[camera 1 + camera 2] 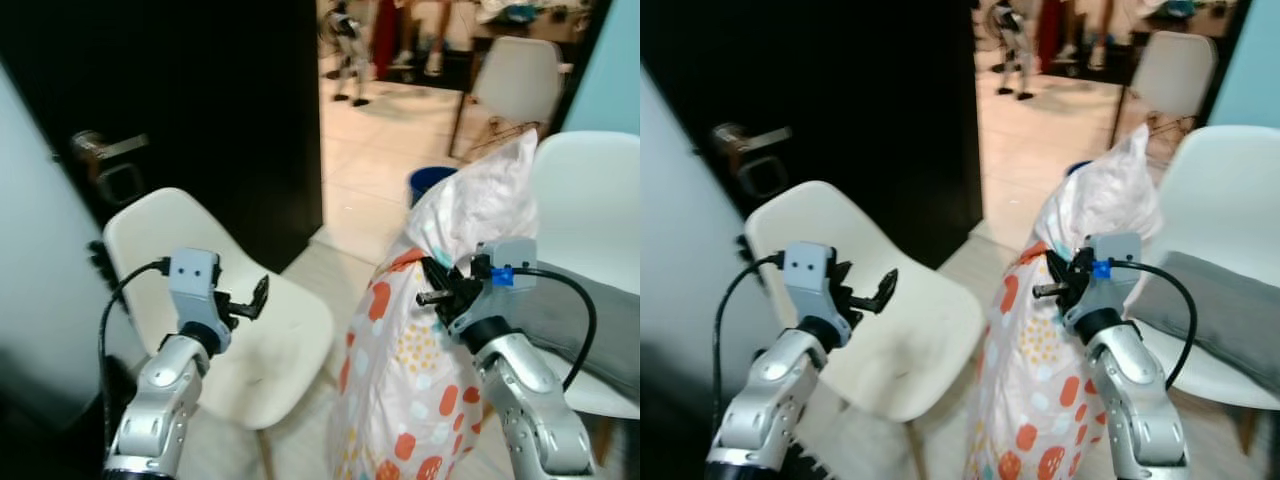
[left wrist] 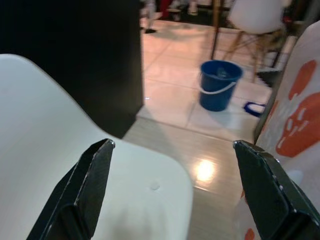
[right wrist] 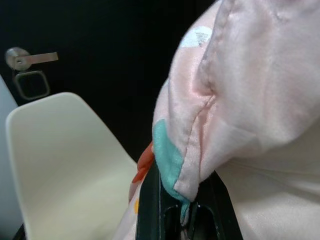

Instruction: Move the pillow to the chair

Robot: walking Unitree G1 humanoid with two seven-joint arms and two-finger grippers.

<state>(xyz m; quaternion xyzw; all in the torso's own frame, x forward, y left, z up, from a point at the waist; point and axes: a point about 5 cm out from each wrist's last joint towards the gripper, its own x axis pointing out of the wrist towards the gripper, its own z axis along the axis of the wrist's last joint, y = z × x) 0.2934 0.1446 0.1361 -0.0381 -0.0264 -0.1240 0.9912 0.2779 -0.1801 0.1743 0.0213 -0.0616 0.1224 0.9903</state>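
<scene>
A pink pillow [image 1: 420,350] with orange, teal and yellow spots hangs upright in the air at centre right. My right gripper [image 1: 437,283] is shut on a fold of the pillow [image 3: 235,110] near its upper part. To its left stands a cream plastic chair [image 1: 250,340] with a bare seat. My left gripper [image 1: 250,299] is open above that seat, with nothing between its fingers [image 2: 90,190]. The pillow's spotted edge [image 2: 295,130] lies just past one fingertip.
A dark door with a metal handle [image 1: 100,150] stands behind the cream chair. A second white chair [image 1: 590,200] with a grey cushion [image 1: 590,320] is at the right. A blue bucket [image 2: 218,85] sits on the tiled floor beyond. Another white chair [image 1: 515,80] stands farther back.
</scene>
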